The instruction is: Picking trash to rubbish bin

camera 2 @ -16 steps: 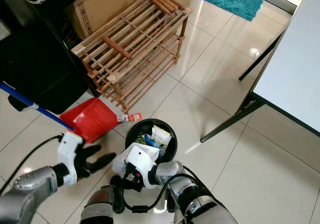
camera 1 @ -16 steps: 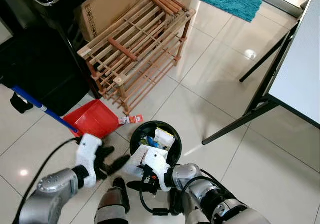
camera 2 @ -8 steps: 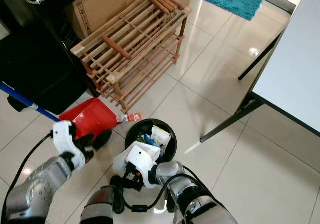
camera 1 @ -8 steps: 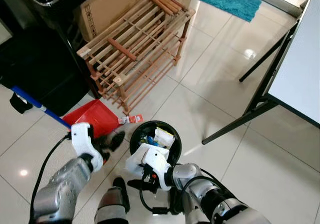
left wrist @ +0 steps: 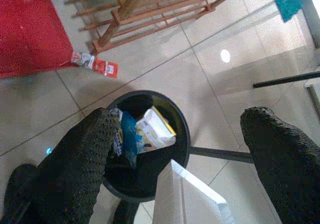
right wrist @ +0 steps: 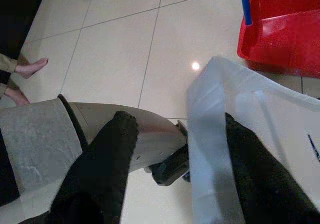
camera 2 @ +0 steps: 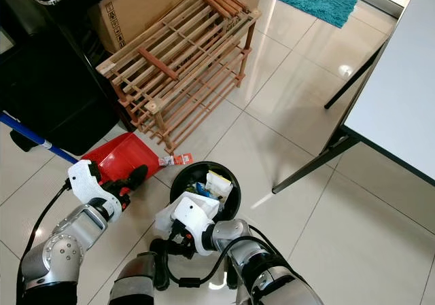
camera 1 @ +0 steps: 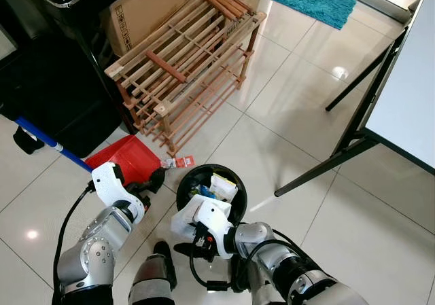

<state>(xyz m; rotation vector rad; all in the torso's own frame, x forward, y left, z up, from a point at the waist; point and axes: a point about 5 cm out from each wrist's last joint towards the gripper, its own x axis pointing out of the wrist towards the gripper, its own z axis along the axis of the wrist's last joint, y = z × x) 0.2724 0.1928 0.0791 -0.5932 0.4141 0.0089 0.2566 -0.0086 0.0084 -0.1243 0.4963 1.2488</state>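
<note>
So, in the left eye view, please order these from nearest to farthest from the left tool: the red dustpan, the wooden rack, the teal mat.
1. The red dustpan, on the floor right by the left tool.
2. The wooden rack, further ahead, beside the cardboard box.
3. The teal mat, far ahead and to the right.

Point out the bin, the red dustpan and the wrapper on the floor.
bin [camera 1: 237, 208], left eye view, right rim.
dustpan [camera 1: 129, 157], left eye view, middle of pan.
wrapper [camera 1: 178, 162], left eye view, its middle.
</note>
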